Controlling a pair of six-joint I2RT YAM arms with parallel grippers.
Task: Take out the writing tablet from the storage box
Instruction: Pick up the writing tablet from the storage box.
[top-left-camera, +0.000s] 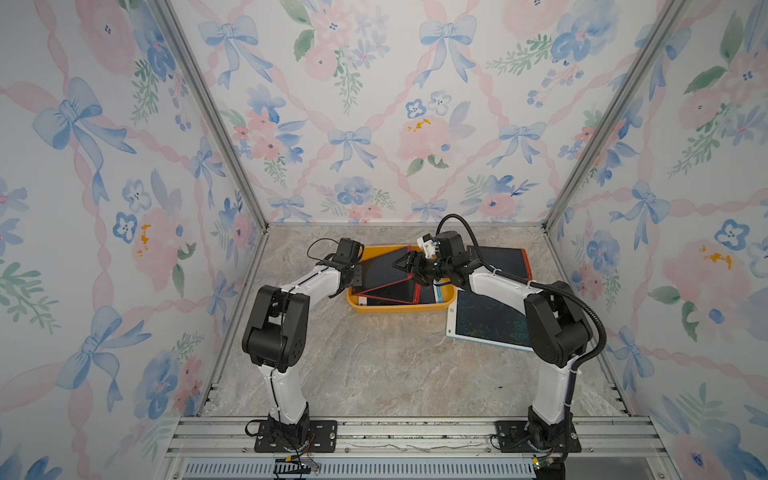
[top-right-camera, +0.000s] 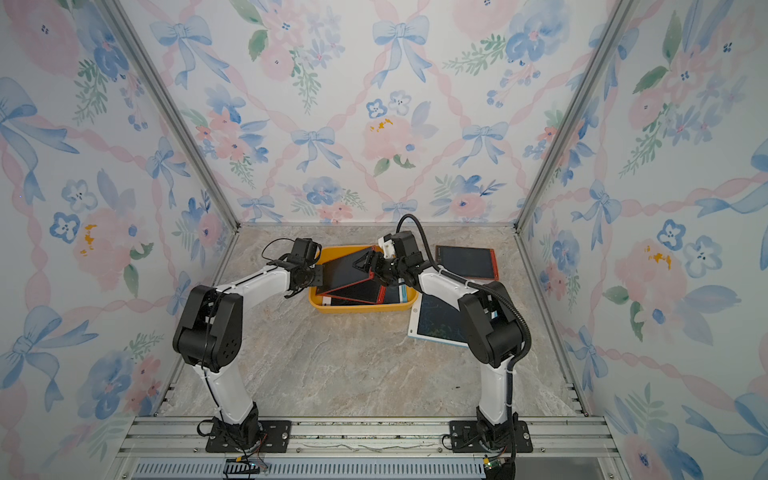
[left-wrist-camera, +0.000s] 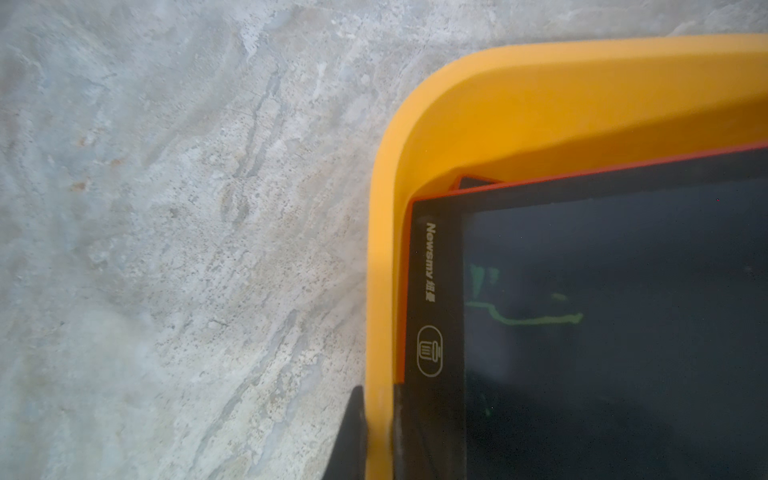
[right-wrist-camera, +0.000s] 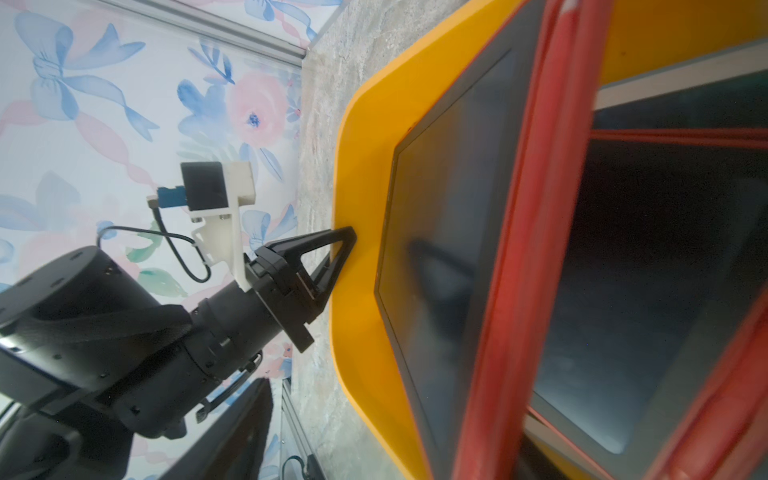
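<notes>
Writing tablet (top-left-camera: 378, 270) lies tilted in the storage box (top-left-camera: 399, 308), long axis running from right jaws at its raised edge, unclear whether gripping, toward left jaws clamped on the box rim.

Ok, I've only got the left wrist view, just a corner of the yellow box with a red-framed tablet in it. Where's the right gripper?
Observer: In both top views the right gripper is at the raised edge of the top red tablet, over the storage box.
Operator: Is that tablet lying flat?
Observer: No, it is tilted. The edge by the gripper is up and the opposite edge sits low in the box.
Operator: Any tablets outside the box?
Observer: Two lie on the table. A red-framed tablet is farther back on the box's right, and a white-framed tablet is nearer, partly under the right arm.
</notes>
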